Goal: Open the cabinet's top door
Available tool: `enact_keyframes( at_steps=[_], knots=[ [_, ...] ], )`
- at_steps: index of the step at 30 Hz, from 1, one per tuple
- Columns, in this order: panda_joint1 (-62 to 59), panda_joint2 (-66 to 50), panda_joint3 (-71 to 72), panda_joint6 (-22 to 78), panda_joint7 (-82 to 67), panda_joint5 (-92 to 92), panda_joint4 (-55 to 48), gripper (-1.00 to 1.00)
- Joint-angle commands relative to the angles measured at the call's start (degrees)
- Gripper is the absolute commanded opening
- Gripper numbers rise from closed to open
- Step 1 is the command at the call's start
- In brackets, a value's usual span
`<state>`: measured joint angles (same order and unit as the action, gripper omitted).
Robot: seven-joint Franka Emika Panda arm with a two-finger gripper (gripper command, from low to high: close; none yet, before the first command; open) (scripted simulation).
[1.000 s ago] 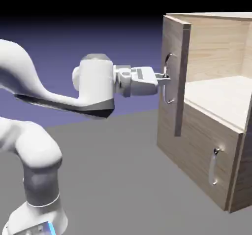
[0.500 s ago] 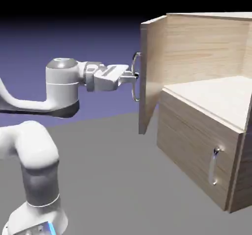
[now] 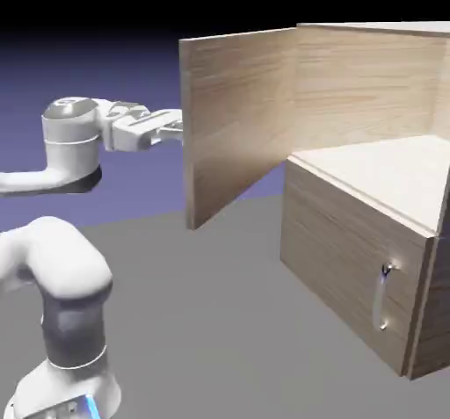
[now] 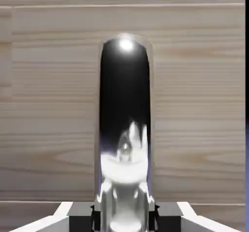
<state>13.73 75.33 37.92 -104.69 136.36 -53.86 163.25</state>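
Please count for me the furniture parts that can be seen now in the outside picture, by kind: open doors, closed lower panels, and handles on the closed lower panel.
Open doors: 1, the top door
Closed lower panels: 1, the lower panel
Handles on the lower panel: 1, the small handle
Total: 3

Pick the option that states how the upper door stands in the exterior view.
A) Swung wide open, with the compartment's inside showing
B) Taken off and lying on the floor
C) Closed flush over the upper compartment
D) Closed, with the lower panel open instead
A: the upper door juts out from the cabinet, and the pale interior wall and shelf surface show beside it.
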Motion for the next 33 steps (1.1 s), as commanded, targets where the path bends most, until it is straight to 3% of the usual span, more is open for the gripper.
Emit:
enact_keyframes(
  at_steps=[1,16,33],
  knots=[
    [-0.49,-0.86,2.09,2.06,0.1,1.84,-1.38,-1.0],
    [-22.36,-10.87,28.94,29.84,0.28,20.39,-31.0,-1.0],
    [-52.73,-7.98,44.79,53.04,-6.43,27.28,-66.29,-1.0]
  ],
)
